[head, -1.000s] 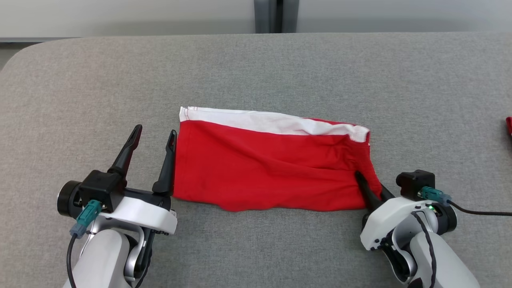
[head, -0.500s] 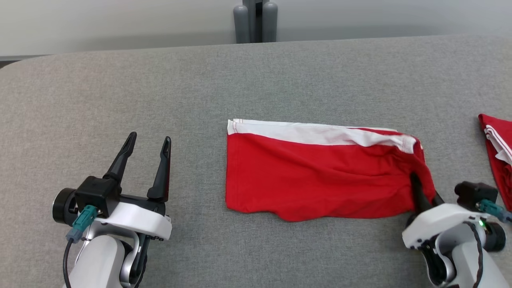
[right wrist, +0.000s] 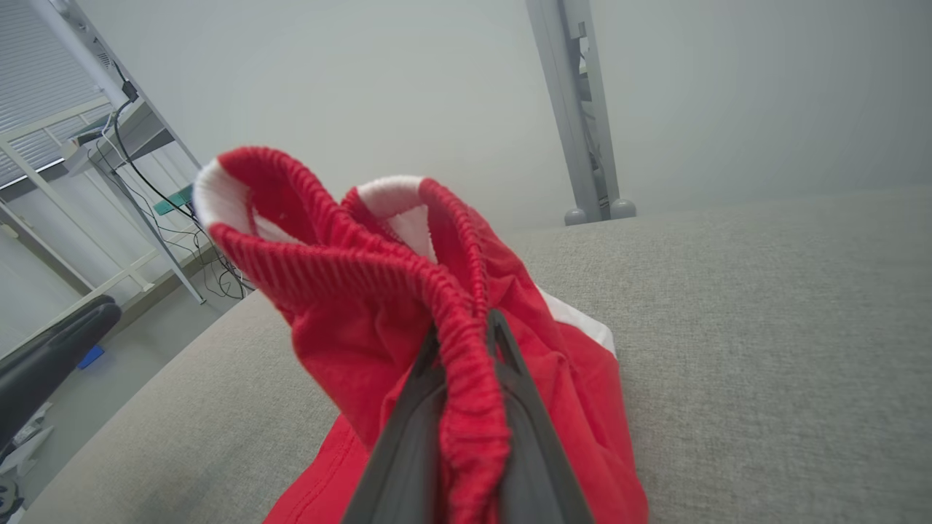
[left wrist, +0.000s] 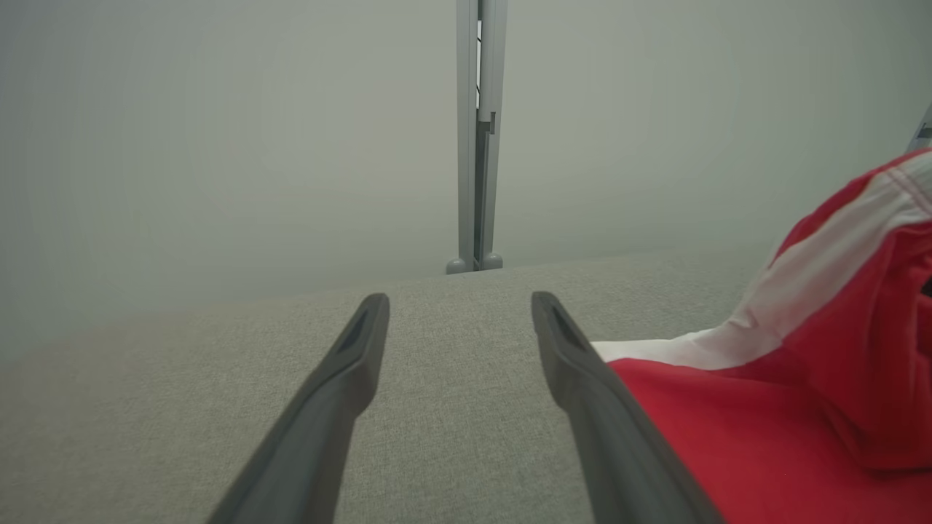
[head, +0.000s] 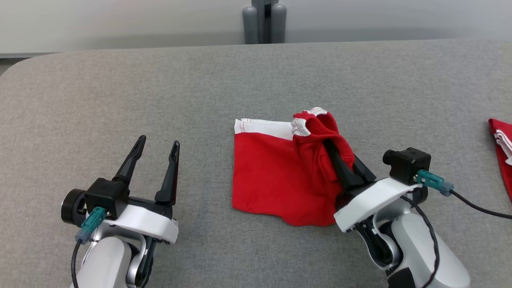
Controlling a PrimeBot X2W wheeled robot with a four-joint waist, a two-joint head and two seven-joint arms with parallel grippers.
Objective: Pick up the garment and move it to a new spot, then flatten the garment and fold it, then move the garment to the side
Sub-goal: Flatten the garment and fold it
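1. Just off centre toward 4 o'clock in the head view: red fabric garment with a white band [head: 272, 172], lying on the grey cloth-covered table [head: 120, 92].
2. Flat on its 9 o'clock half, with the white band running along the 12 o'clock edge. The 3 o'clock end is lifted off the table and bunched up, ribbed waistband poking out on top.
3. Angled in from 5 o'clock, right gripper [head: 340, 150] with its two dark fingers pinched narrow on that raised waistband. Same story in the right wrist view: ribbed red hem squeezed between the fingers [right wrist: 408, 437], rest of the cloth looping above them.
4. Down at 8 o'clock, left gripper [head: 159, 141] with fingers spread wide and nothing between them, near the garment's 9 o'clock edge but not touching.
5. Way out at 3 o'clock, a second red-and-white folded cloth [head: 502, 148], well apart from the garment.
6. At 12 o'clock, a grey upright metal post [head: 264, 22] behind the table's far edge.
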